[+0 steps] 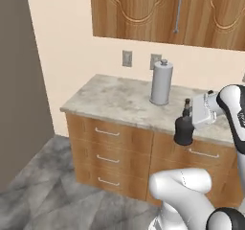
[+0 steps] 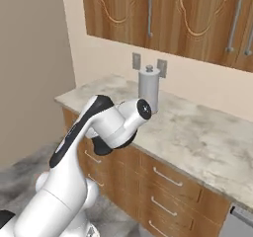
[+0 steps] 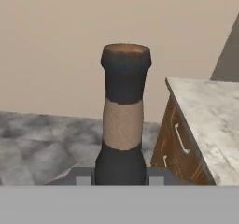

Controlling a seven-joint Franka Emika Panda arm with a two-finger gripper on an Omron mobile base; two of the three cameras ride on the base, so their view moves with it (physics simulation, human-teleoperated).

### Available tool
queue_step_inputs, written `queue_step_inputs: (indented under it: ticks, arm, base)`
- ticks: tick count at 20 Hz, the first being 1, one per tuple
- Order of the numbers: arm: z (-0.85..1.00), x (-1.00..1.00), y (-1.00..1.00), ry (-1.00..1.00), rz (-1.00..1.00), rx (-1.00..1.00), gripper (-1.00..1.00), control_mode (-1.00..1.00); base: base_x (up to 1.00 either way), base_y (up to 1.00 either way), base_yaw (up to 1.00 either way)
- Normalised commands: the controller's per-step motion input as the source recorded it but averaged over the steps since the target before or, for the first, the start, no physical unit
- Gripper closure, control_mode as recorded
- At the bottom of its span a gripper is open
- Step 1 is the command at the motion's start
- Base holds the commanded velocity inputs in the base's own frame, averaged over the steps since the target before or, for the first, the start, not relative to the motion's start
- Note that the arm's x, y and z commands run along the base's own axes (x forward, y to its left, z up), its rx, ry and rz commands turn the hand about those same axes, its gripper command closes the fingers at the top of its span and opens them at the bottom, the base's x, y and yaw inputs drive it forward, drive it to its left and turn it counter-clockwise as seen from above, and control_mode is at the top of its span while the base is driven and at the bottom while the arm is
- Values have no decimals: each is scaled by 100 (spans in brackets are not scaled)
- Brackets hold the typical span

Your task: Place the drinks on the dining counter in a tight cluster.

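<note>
Arm (image 1: 234, 114) bent fwd, wrist level, jaws clamped on black bottle (image 1: 183, 128), held aloft.

arm (image 2: 74, 181) is glossy white shell throughout — fat rounded links, smooth tubular segments, no visible cables or screws. dark, near-black bands wrap the joints; one long black strip runs along the upper link in the right base view. round black joint cap (image 2: 144, 109) near the wrist has a small white mark in its centre. in the left base view the wrist link (image 1: 234, 111) is white with a black curved band and faint small marking on it. hand housing (image 1: 203, 111) is a boxy light-grey block — flat faces, chamfered edges. base segment is bulbous white.
</note>
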Motion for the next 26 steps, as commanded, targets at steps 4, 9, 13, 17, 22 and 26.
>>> queue_step_inputs:
  ticks: [4, 9, 13, 17, 22, 26]
  arm:
    - [0, 0, 0, 0, 0, 0, 100, 100]
    - [0, 0, 0, 0, 0, 0, 100, 100]
    - [0, 0, 0, 0, 0, 0, 100, 100]
    - [0, 0, 0, 0, 0, 0, 100, 100]
    - [0, 0, 0, 0, 0, 0, 100, 100]
    - [0, 0, 0, 0, 0, 0, 100, 100]
  base:
    - [-5, 4, 93]
    - [-1, 0, 95]
    - [0, 2, 96]
    - [0, 6, 97]
    - [2, 2, 98]
    - [11, 0, 97]
